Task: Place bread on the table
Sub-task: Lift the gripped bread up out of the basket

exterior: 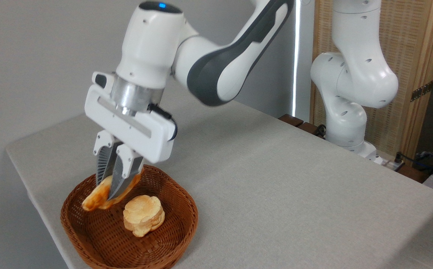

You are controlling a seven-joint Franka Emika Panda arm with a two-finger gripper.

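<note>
Single fixed camera, raised, near table [276,179] corner, looking down obliquely; arm base probably at far side.

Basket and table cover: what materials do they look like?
Basket: looks like woven wicker or rattan, reddish-brown with a slight sheen; the plaited strands show on wall and floor. Table: covered in matte grey-beige cloth, a fine weave texture visible; what lies underneath is hidden.

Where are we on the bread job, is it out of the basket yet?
Done: the gripper has closed on the bread. In hand: the bread hangs tilted between the fingers, but it is over the basket, beside the bun. Left: carry it past the rim and set it on the table. Nothing is on the cloth yet.
</note>
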